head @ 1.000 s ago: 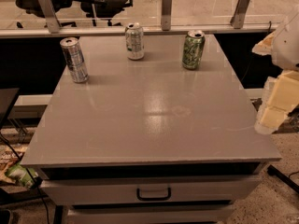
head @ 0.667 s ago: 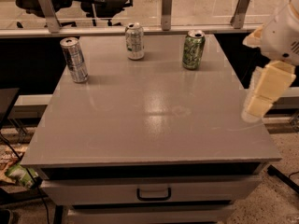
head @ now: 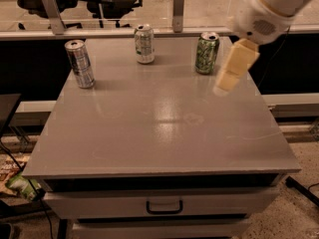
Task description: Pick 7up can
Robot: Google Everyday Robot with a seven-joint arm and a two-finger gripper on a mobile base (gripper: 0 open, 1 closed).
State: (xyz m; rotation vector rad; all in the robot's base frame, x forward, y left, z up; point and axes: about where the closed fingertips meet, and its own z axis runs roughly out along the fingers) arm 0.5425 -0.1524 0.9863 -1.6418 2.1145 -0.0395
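Observation:
The 7up can (head: pixel 144 44), pale silvery-white with faint green print and a silver top, stands upright at the back middle of the grey table (head: pixel 159 128). My gripper (head: pixel 222 87) hangs from the white arm that comes in from the top right. It is above the table's right side, well to the right of the 7up can and in front of it. It sits just right of the all-green can (head: pixel 206 53) and holds nothing.
A slimmer, taller silver can with dark bands (head: pixel 80 63) stands at the back left. A low ledge with metal posts (head: pixel 178 3) runs behind the table. Office chairs stand beyond it. A drawer with a handle (head: pixel 164 206) is below the table's front edge.
My gripper and arm have moved left, from off the table's right edge to over its right side, closer to the green can. The cans have not moved.

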